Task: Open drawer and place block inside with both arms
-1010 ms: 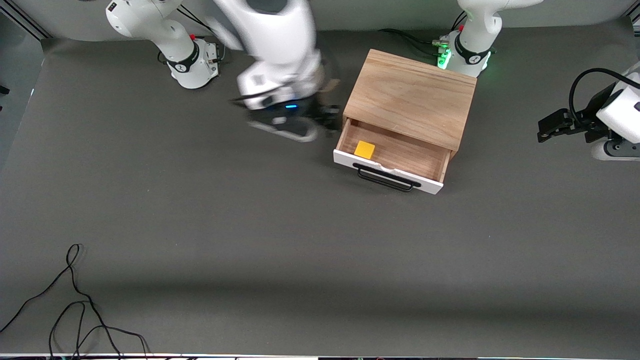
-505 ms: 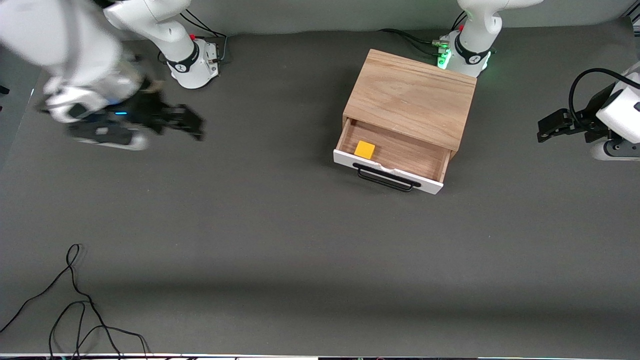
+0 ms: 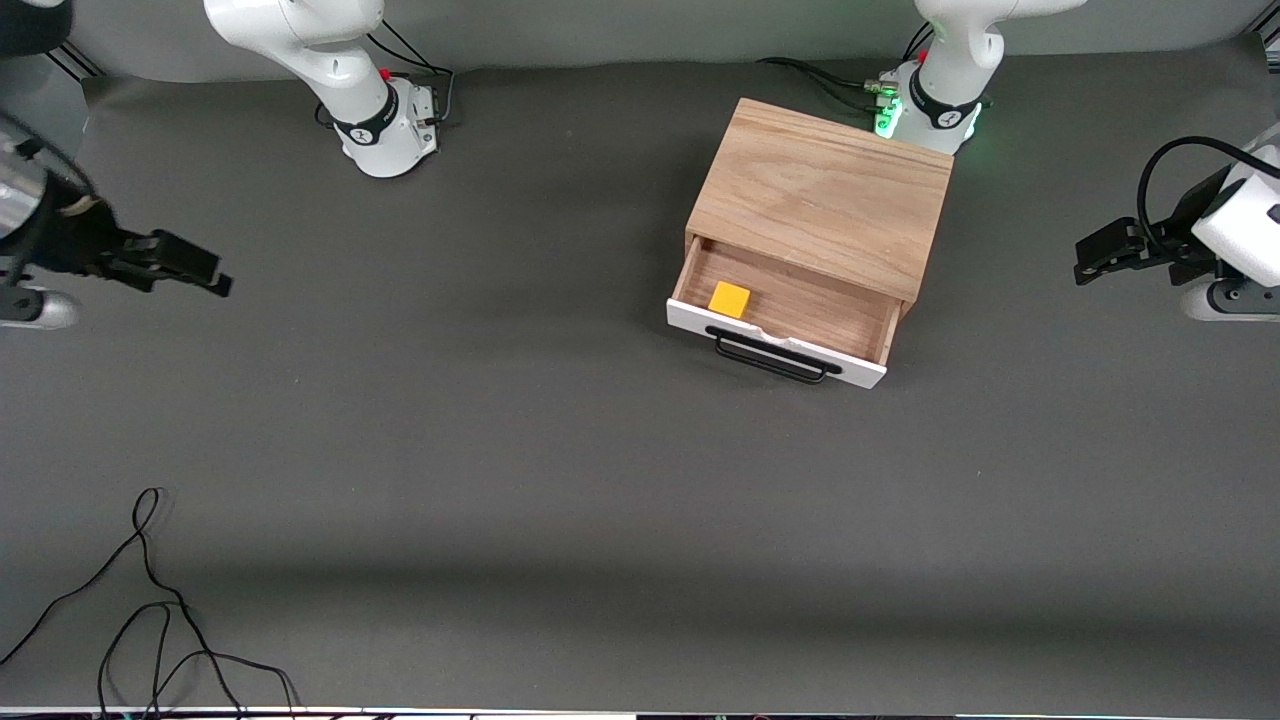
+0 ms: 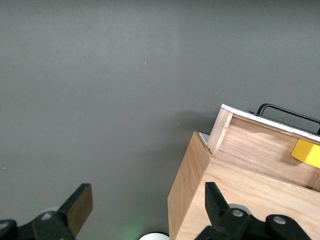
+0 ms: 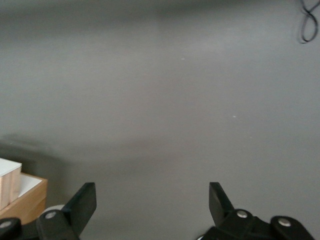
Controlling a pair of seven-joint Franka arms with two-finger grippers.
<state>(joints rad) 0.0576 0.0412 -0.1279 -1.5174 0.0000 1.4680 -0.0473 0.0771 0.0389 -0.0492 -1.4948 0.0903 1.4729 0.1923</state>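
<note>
The light oak cabinet (image 3: 820,190) stands near the left arm's base, its drawer (image 3: 775,345) pulled out toward the front camera. The white front carries a black bar handle (image 3: 770,362). The yellow block (image 3: 730,299) lies in the drawer, at the corner toward the right arm's end, with nothing touching it. My right gripper (image 3: 205,272) hangs open and empty over bare table at the right arm's end; its wrist view shows the gripper (image 5: 151,200) over grey mat, with a corner of the cabinet at the lower left. My left gripper (image 3: 1092,255) waits open at the left arm's end. In its wrist view the cabinet (image 4: 190,190) and block (image 4: 307,152) are off to the right.
A loose black cable (image 3: 150,600) lies at the front corner at the right arm's end of the table. The two arm bases (image 3: 385,130) (image 3: 935,110) stand along the edge farthest from the front camera. Grey mat (image 3: 560,480) covers the table.
My right arm has swung from beside the open drawer to the right arm's end of the table, jaws still open. The block, the drawer and the left arm have stayed put.
</note>
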